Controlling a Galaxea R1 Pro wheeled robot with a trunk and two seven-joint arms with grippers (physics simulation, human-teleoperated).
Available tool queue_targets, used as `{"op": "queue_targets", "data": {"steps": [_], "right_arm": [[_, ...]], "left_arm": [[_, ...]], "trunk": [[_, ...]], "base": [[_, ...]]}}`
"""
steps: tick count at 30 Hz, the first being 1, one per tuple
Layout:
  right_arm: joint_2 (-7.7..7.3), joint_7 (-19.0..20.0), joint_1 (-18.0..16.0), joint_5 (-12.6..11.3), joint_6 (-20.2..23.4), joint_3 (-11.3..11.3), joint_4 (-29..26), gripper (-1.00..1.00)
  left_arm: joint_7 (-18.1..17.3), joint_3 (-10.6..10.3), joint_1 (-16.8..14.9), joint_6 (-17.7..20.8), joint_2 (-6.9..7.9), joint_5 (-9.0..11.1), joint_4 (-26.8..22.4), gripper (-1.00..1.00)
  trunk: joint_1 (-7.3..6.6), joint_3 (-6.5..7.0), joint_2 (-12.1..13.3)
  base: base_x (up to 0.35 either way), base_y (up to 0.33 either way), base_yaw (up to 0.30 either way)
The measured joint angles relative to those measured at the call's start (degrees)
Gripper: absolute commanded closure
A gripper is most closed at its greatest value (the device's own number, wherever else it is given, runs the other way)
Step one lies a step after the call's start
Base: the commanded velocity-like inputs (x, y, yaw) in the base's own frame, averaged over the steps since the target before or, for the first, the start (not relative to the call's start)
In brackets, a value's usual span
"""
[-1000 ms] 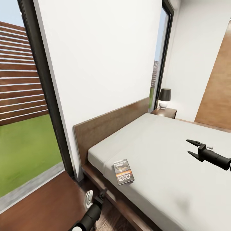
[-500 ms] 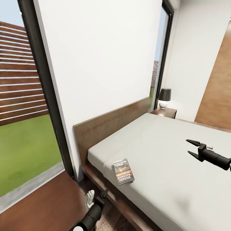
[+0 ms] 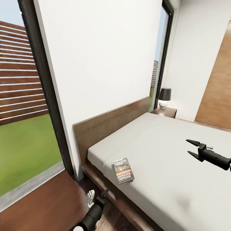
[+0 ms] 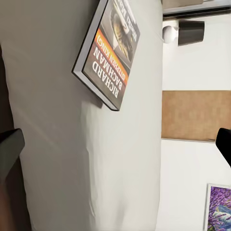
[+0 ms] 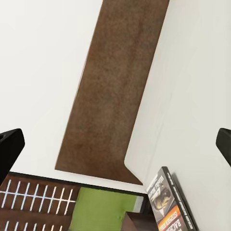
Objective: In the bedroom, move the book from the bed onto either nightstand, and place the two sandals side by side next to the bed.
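The book [image 3: 123, 170] lies flat on the bed [image 3: 166, 166], near the mattress's front corner by the headboard [image 3: 109, 125]. Its dark cover with the orange band also fills part of the left wrist view [image 4: 108, 53]. My left gripper [image 3: 97, 194] is open, low beside the bed frame and just short of the book. Out over the mattress my right gripper [image 3: 188, 147] hovers open, well to the right of the book [image 5: 171, 207]. One nightstand [image 3: 164, 112] stands at the bed's far side. The sandals are out of view.
A black-shaded lamp [image 3: 165, 98] sits on the far nightstand. A glossy brown top [image 3: 41, 205] lies at the lower left beside the bed, under the tall black-framed window [image 3: 45, 96]. A white wall rises behind the headboard.
My left gripper has edged a little forward and right toward the bed. The right arm and the book have not moved.
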Motion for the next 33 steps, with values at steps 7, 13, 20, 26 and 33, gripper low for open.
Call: {"op": "queue_targets", "data": {"steps": [7, 13, 20, 26, 33], "right_arm": [[0.0, 0.01, 0.0, 0.02, -0.01, 0.0, 0.0, -1.0], [0.0, 0.0, 0.0, 0.02, -0.01, 0.0, 0.0, -1.0], [0.0, 0.01, 0.0, 0.02, -0.01, 0.0, 0.0, -1.0], [0.0, 0.01, 0.0, 0.02, -0.01, 0.0, 0.0, -1.0], [0.0, 0.01, 0.0, -0.01, 0.0, -0.01, 0.0, -1.0]], "left_arm": [[0.07, 0.0, 0.0, -0.07, 0.0, 0.06, 0.02, -1.0], [0.09, 0.0, 0.0, -0.08, 0.0, 0.08, 0.03, -1.0], [0.07, -0.01, 0.0, -0.08, 0.0, 0.08, 0.03, -1.0], [0.03, -0.01, 0.0, -0.09, 0.0, 0.08, 0.03, -1.0], [0.02, -0.01, 0.0, -0.09, 0.0, 0.09, 0.01, -1.0]], "trunk": [[1.31, -1.07, -2.39], [2.63, -2.15, -4.8], [4.17, -3.41, -7.61], [5.49, -4.48, -10.01], [6.15, -5.03, -11.23]], "base": [[0.0, 0.0, 0.0], [0.0, 0.0, 0.0], [0.0, 0.0, 0.0], [0.0, 0.0, 0.0], [0.0, 0.0, 0.0]]}}
